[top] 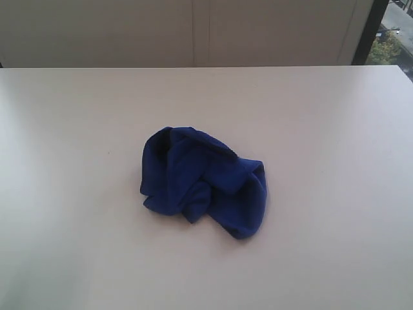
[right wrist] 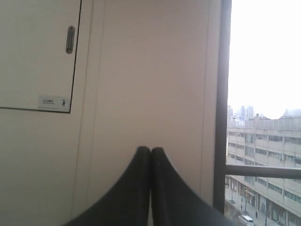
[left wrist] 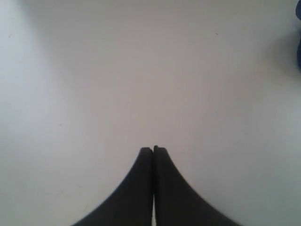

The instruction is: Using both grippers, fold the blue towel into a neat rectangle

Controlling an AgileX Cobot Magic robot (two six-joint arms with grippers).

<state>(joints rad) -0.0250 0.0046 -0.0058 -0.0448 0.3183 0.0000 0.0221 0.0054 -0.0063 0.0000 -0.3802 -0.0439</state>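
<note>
Find the blue towel [top: 203,184] crumpled at centre frame on the table [top: 71,245]; part the left gripper [left wrist: 153,149] and right gripper [right wrist: 150,149], both pressed together and empty, then pinch opposite edges and spread flat before folding.

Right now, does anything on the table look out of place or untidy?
Yes. The blue towel lies crumpled in a heap on the table, not flat. The left gripper and right gripper are shut, holding nothing.
</note>
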